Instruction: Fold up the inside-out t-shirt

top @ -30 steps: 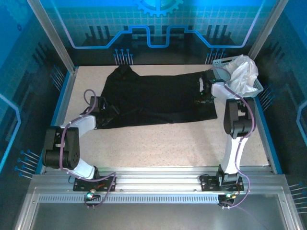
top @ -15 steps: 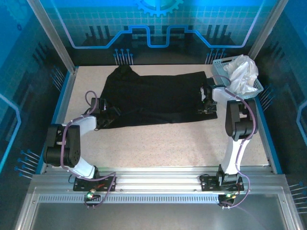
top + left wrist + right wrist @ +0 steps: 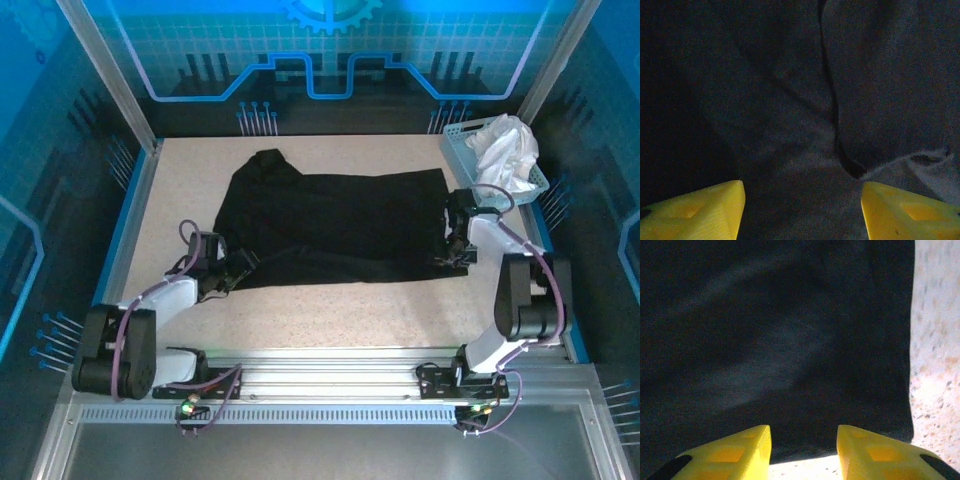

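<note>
**Shirt flat on far half of table, both grippers at its near corners**

The inside-out t-shirt (image 3: 335, 225) lies spread, black and mostly flat, across the far-middle of the table (image 3: 350, 315). Its long side runs left to right. One corner of the cloth peaks toward the far-left.

Edges:
- The near edge runs roughly straight between your two grippers.
- In the right wrist view the cloth's side edge is a clean straight line, with speckled table beyond it.
- In the same view the cloth's bottom edge sits just behind the fingertips.
- The left wrist view shows a deep crease and a folded-over lip low on the right.

Grippers:
- The left gripper (image 3: 240, 268) sits at the near-left corner. Its yellow fingers (image 3: 715, 210) are spread wide over the cloth and grip nothing.
- The right gripper (image 3: 447, 250) sits at the right edge, near the near-right corner. Its fingers (image 3: 745, 447) stand a moderate gap apart. Bare table shows between them, so no cloth is pinched.

Room:
- You have a broad bare strip between the near edge and the rail.
- There is another broad strip along the left side.
- The far-right is tight. The basket (image 3: 455, 150), holding a white cloth (image 3: 505, 150), stands just beyond the shirt's far-right corner.
</note>
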`<act>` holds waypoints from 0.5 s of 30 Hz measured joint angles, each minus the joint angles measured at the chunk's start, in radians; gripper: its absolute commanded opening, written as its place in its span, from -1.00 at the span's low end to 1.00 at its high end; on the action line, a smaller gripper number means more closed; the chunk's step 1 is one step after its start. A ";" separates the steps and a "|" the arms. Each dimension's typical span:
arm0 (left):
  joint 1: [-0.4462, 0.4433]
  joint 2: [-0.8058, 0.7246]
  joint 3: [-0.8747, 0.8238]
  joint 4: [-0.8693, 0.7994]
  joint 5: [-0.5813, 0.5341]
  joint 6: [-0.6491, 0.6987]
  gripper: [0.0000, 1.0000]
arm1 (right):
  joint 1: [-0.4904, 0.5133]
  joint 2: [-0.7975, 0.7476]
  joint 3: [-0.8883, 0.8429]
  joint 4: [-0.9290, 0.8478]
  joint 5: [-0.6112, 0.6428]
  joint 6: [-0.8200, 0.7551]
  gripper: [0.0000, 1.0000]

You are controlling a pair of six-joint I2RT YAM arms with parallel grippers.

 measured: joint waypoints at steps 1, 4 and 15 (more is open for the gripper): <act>-0.001 -0.021 0.003 -0.022 -0.001 0.000 0.30 | 0.035 -0.027 0.004 0.018 0.003 -0.015 -0.14; -0.001 -0.055 0.037 -0.066 -0.008 0.001 0.30 | 0.145 -0.036 0.047 0.053 -0.006 -0.044 -0.14; -0.001 0.055 0.159 -0.042 -0.013 0.004 0.31 | 0.265 0.209 0.150 0.083 -0.042 -0.050 -0.19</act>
